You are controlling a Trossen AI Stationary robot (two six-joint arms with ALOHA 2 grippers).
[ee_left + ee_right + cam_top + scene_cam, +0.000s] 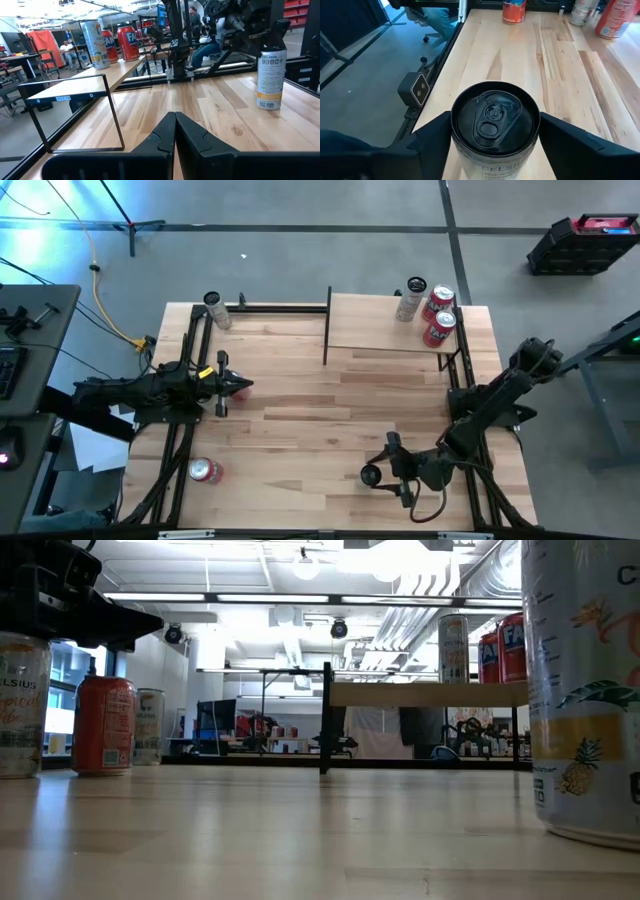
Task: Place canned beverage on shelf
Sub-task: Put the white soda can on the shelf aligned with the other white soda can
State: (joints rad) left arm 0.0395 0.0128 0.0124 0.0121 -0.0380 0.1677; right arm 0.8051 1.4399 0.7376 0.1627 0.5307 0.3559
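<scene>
One upright can (pixel 495 122), right gripper (pixel 495 145) astride

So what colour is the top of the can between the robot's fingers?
Black; the can top shows best in the right wrist view.

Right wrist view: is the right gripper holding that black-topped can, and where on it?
The right gripper brackets the black-topped can at its upper sidewall, a finger on each side. Whether it grips firmly cannot be told. The left gripper is shut and holds nothing.

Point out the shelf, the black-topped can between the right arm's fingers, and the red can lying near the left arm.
shelf (pixel 385 320), high view, bare part of its board.
black-topped can (pixel 495 117), right wrist view, its lid.
red can (pixel 205 471), high view, its side.
</scene>
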